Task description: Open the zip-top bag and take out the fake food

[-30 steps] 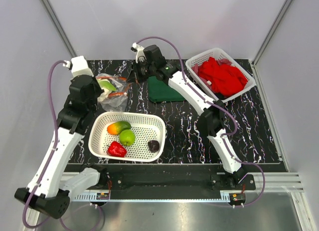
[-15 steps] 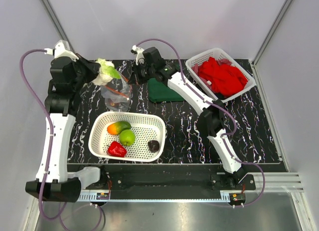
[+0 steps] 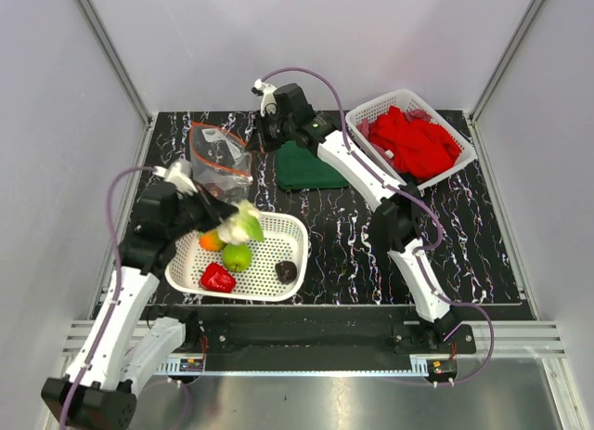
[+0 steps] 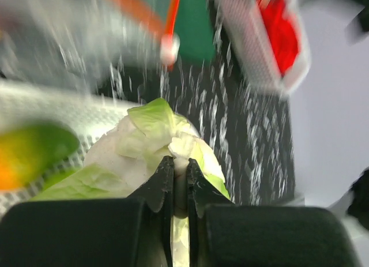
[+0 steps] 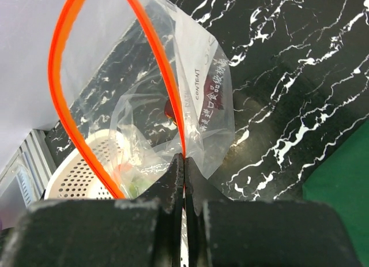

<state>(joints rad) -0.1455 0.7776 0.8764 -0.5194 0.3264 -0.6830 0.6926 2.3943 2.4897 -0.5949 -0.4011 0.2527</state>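
Observation:
The zip-top bag (image 3: 220,156) stands open at the back left, with its orange zip strip (image 5: 173,100) spread in a loop. My right gripper (image 3: 262,140) is shut on the zip strip (image 5: 183,160). My left gripper (image 3: 232,228) is shut on the white-green cauliflower (image 4: 155,140) and holds it over the white basket (image 3: 278,218). The mango (image 3: 212,240), green apple (image 3: 237,256), red pepper (image 3: 217,279) and small dark piece (image 3: 286,271) lie in that basket. A small dark red thing (image 5: 168,108) shows through the bag's plastic.
A folded green cloth (image 3: 306,167) lies right of the bag, under my right arm. A white basket (image 3: 371,110) of red cloths (image 3: 413,140) stands at the back right. Grey walls close in the table on three sides.
My left gripper has lowered the cauliflower from the bag's mouth and swung it toward the near side, over the basket. My right gripper has kept hold of the zip strip.

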